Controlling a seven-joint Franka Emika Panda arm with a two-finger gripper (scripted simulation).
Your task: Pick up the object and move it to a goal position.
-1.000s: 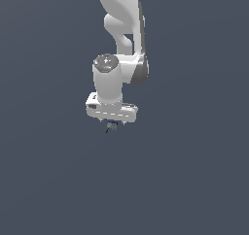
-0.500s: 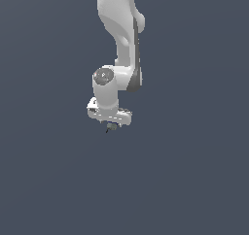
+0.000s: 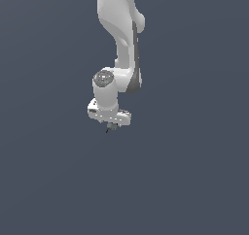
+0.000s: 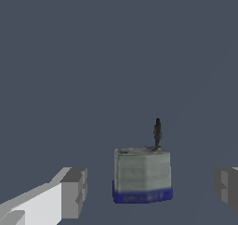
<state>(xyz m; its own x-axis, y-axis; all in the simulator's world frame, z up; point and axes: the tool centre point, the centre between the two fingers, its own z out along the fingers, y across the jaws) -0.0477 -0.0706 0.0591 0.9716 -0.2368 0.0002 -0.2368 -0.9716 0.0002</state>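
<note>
The object (image 4: 142,175) is a small grey-green block with a blue band along its base and a thin dark stem on top. It lies between the two grey fingertips of my gripper (image 4: 149,190), with a gap on each side, so the jaws stand open around it and touch nothing. One fingertip (image 4: 74,191) shows fully; the other is cut off at the frame edge. In the exterior view the object (image 3: 112,127) is a tiny dark speck just under the white hand, where my gripper (image 3: 111,124) points down.
The white arm (image 3: 124,40) comes down from the top of the exterior view. Everything else is a uniform dark grey-blue surface, with no other objects, edges or goal marker visible.
The arm's upper links have swung and the wrist joint has sunk a little, tilting the hand. The hand stays over the same spot, with the object still beneath it.
</note>
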